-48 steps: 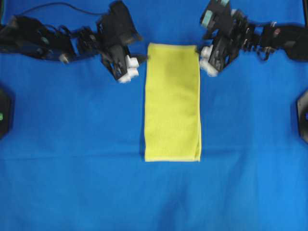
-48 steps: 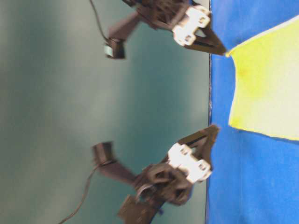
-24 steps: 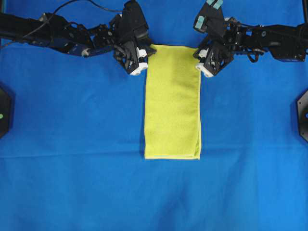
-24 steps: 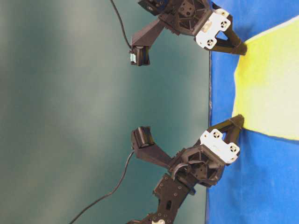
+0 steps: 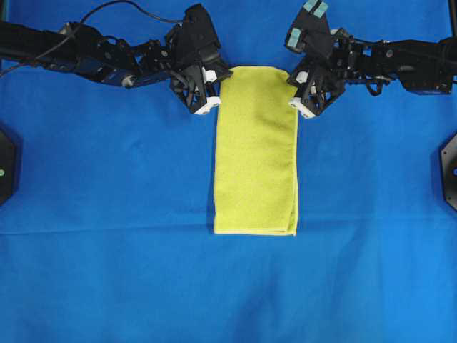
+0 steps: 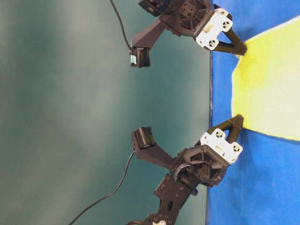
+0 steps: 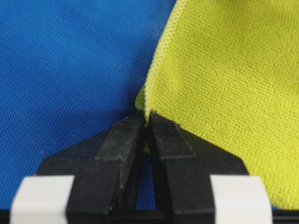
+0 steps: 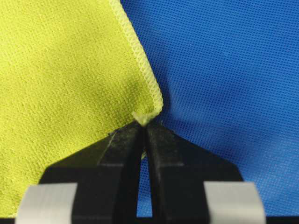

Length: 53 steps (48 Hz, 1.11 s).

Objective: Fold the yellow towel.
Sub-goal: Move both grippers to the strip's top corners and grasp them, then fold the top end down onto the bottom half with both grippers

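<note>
The yellow towel (image 5: 255,150) lies folded into a long narrow strip on the blue cloth, running from the far edge toward the middle. My left gripper (image 5: 222,73) is shut on the towel's far left corner; in the left wrist view the hem (image 7: 154,74) is pinched between the black fingertips (image 7: 126,135). At the far right corner my right gripper (image 5: 293,78) is shut on the towel too, a tuft of hem (image 8: 145,115) caught at its tips. The table-level view shows both grippers (image 6: 240,49) (image 6: 239,123) at the towel's (image 6: 269,89) corners.
The large blue cloth (image 5: 107,214) covers the whole work surface. Black fixtures sit at the left edge (image 5: 6,166) and right edge (image 5: 450,171). Both arms stretch in along the far edge, with cables (image 5: 121,6) trailing behind the left one.
Both grippers moved in to the towel's far corners and closed on them. The towel's far edge has bunched slightly at each corner.
</note>
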Each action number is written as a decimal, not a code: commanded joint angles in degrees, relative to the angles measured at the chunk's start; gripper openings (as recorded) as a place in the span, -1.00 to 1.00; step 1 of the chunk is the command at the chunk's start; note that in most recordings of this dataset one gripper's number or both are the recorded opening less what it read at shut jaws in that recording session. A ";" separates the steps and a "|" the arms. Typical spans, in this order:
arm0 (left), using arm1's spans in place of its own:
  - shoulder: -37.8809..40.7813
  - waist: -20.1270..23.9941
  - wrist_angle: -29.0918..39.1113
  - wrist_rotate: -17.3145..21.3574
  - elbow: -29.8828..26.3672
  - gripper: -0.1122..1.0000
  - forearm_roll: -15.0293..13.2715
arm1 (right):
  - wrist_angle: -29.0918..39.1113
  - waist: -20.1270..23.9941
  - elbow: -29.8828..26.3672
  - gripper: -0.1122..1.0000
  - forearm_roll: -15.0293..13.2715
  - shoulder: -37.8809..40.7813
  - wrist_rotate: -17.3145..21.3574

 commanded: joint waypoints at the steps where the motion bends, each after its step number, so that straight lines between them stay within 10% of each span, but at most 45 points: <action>1: -3.43 0.00 0.70 1.58 -0.62 -0.74 0.18 | 1.05 -0.09 -0.97 -0.73 0.00 -2.72 0.09; 32: -8.79 1.32 4.48 5.27 -1.05 -0.74 0.18 | 4.31 -0.09 -1.23 -0.73 -0.44 -8.79 0.09; 53: -18.63 -10.72 11.69 2.11 5.98 -0.74 0.18 | 9.14 11.95 2.64 -0.73 1.49 -15.56 2.11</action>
